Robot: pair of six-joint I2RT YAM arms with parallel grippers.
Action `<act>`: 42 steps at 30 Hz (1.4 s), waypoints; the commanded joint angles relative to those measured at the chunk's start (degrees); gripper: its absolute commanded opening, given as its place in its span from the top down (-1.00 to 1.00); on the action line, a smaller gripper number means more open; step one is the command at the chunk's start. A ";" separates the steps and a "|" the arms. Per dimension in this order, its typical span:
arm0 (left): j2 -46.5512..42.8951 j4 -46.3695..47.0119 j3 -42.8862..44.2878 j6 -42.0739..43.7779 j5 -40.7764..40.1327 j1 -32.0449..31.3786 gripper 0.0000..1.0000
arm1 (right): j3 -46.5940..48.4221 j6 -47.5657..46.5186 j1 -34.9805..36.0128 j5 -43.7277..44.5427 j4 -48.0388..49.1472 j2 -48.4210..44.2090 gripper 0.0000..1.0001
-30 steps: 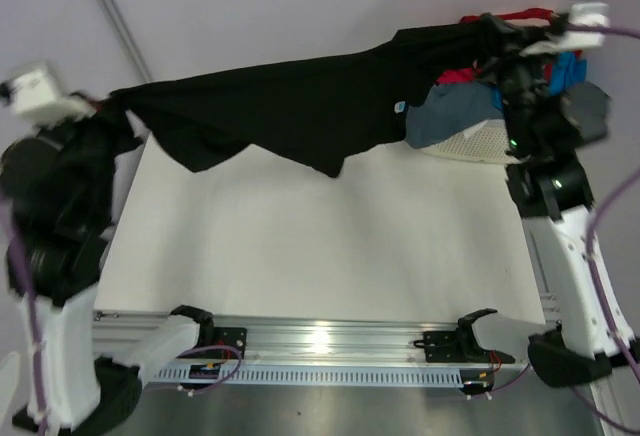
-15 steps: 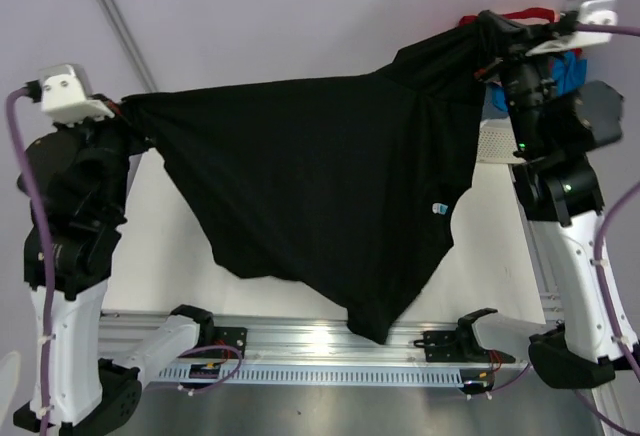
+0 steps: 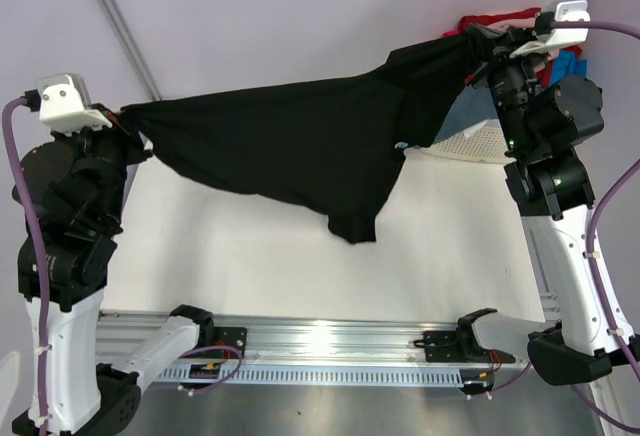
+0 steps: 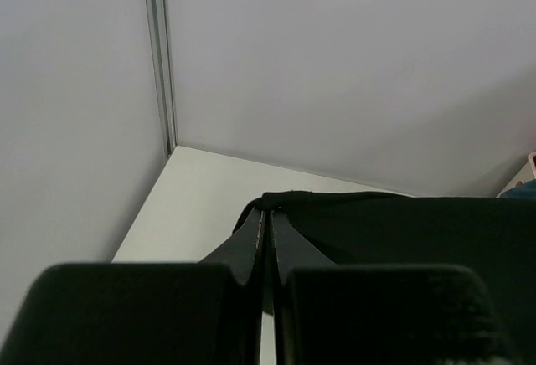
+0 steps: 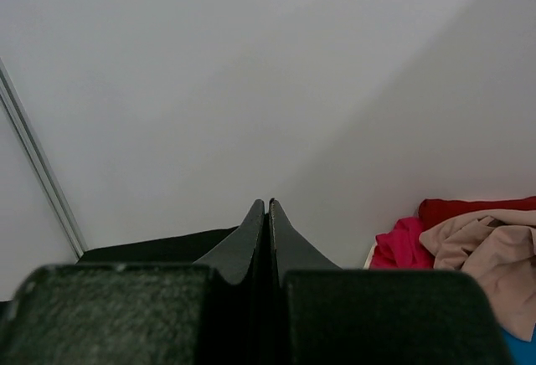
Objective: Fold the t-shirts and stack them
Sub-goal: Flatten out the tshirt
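**White tabletop waits beneath a black shirt stretched in mid-air**

White tabletop [image 3: 300, 256] spreads under the black t-shirt [image 3: 290, 146], which hangs as a slack band from 9 o'clock to 1 o'clock. Its lowest fold dangles over the middle and seems clear of the surface.

The left jaws are pressed together on one end of the cloth at 9 o'clock. The right jaws are clamped on the other end at 1 o'clock, above the white basket [image 3: 470, 141]. The red t-shirt [image 3: 490, 24] and the blue t-shirt [image 3: 567, 64] lie heaped there, with a magenta t-shirt [image 5: 400, 244] and a beige t-shirt [image 5: 477, 239] showing in the right wrist view.

The step in hand looks like spreading the shirt flat before folding. To do it well:

- Both arms should probably come down level and together.
- The right end likely needs to move off the basket, toward the centre.
- The dangling fold should touch first, then both ends pull gently toward 6 o'clock so the cloth smooths out.
- Uneven tension risks a twisted, bunched lay, so both grips should hold until the cloth rests.
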 commanded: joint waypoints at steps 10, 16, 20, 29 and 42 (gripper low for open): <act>-14.51 -3.10 -8.51 -2.69 3.01 -0.83 0.99 | -6.49 1.89 1.47 -0.82 -5.88 -15.19 1.00; -22.63 -4.77 -7.92 -0.66 -3.23 -4.70 0.99 | -7.47 -2.43 6.57 1.03 -12.29 -25.83 1.00; -27.19 -1.26 -7.13 -0.13 0.02 -4.79 0.99 | -8.70 -3.48 6.75 2.25 -10.99 -30.84 1.00; -19.05 -4.57 -10.20 -1.44 -5.43 -5.14 0.99 | -15.19 -8.66 12.81 13.94 -8.36 -23.40 1.00; 14.25 -9.42 -13.65 -8.39 -10.52 -4.96 0.99 | -31.38 -4.37 8.44 13.42 9.13 1.46 1.00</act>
